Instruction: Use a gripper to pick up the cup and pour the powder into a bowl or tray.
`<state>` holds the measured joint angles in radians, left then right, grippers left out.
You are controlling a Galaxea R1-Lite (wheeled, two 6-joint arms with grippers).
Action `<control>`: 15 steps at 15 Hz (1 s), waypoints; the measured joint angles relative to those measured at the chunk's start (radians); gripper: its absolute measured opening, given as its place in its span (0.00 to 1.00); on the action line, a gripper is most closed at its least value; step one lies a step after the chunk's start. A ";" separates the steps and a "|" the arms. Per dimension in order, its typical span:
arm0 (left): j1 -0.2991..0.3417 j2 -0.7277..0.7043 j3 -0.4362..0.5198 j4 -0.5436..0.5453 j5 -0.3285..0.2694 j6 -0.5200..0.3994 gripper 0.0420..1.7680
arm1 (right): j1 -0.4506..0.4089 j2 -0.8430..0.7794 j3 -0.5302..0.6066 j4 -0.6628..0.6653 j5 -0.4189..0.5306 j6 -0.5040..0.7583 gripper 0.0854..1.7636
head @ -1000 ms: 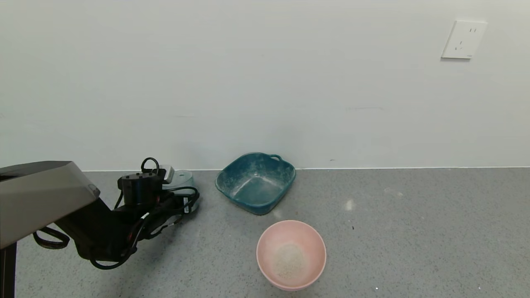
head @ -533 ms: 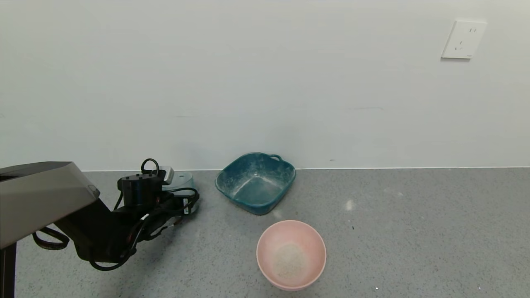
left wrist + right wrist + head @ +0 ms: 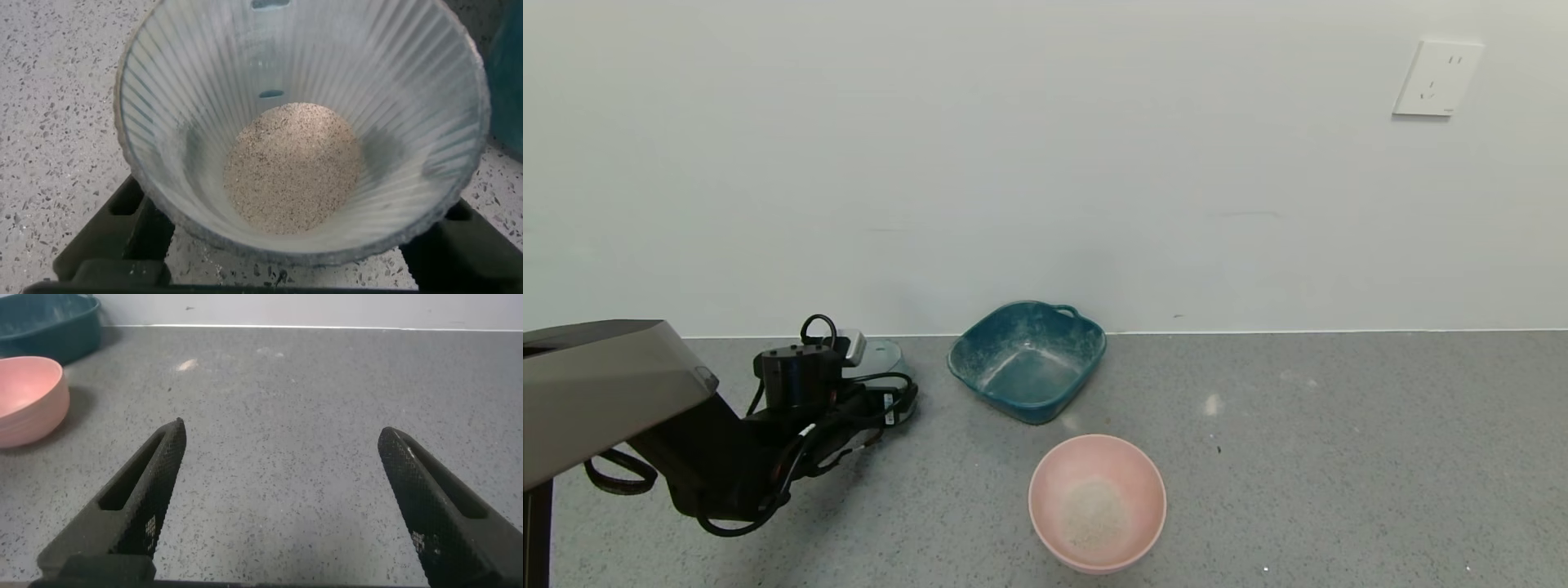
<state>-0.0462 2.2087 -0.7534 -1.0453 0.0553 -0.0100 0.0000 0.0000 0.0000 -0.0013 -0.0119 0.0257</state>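
The ribbed pale blue-grey cup (image 3: 885, 353) stands on the grey floor by the wall, left of centre. My left gripper (image 3: 876, 384) reaches it from the near side; its black wrist hides most of the cup. In the left wrist view the cup (image 3: 204, 65) fills the picture, with beige powder (image 3: 292, 167) in its bottom. My left gripper (image 3: 288, 155) has a black finger on each side and is opening. The pink bowl (image 3: 1131, 474) sits nearer, to the right, with some powder (image 3: 1094, 514) inside. My right gripper (image 3: 282, 437) hangs open and empty over bare floor.
A dark teal tray (image 3: 980, 343) with a small handle stands against the wall just right of the cup, its edge also in the left wrist view (image 3: 508, 82). The right wrist view shows the pink bowl (image 3: 24, 396) and the tray (image 3: 49, 327). A wall socket (image 3: 1437, 77) is high right.
The left arm has shifted very slightly around the cup. The bowl and tray have not moved.
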 joint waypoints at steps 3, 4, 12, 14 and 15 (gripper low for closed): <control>0.000 -0.012 0.008 0.004 0.002 0.001 0.91 | 0.000 0.000 0.000 0.000 0.000 0.000 0.97; 0.000 -0.025 0.016 0.013 0.002 0.004 0.91 | 0.000 0.000 0.000 0.000 0.000 0.000 0.97; 0.020 -0.335 0.063 0.296 -0.014 0.016 0.95 | 0.000 0.000 0.000 0.000 0.000 0.000 0.97; 0.024 -0.451 0.063 0.391 -0.026 0.017 0.95 | 0.000 0.000 0.000 0.000 0.000 0.000 0.97; 0.026 -0.509 0.061 0.439 -0.029 0.017 0.96 | 0.000 0.000 0.000 0.000 0.000 0.000 0.97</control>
<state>-0.0202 1.7000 -0.6926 -0.6062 0.0264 0.0072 0.0000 0.0000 0.0000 -0.0013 -0.0119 0.0260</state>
